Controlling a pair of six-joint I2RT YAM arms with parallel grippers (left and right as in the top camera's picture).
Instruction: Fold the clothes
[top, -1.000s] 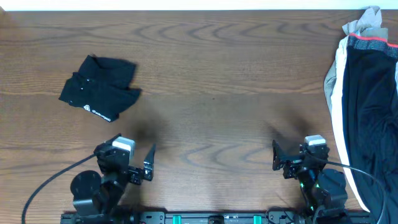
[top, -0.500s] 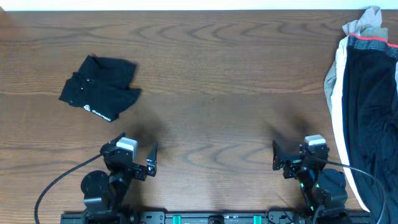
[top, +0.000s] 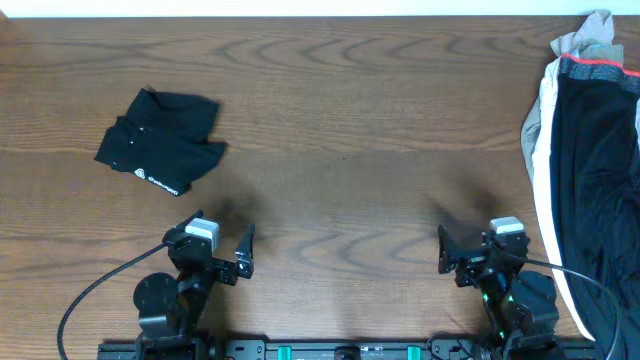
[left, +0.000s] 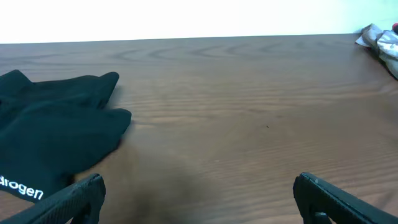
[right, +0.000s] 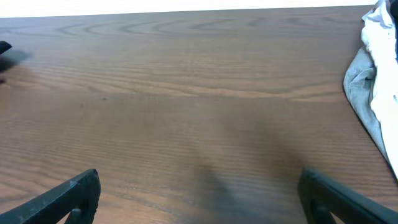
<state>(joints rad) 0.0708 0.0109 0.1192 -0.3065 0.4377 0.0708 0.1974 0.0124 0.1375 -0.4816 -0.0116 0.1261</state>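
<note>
**Wooden counter (top: 340, 150) carries bundled black T-shirt (top: 160, 140)**

Folded small, it lies at upper left of the overhead frame, well apart from the left end effector (left: 196, 202) at lower left and the right end effector (right: 199, 196) at lower right, both with fingers spread wide.

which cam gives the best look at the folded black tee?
Overhead: the whole black tee is in frame, white logo included. Left wrist crops it at the frame's left edge, showing part of the logo. Right wrist shows only a dark blur at its left edge, possibly it.
</note>
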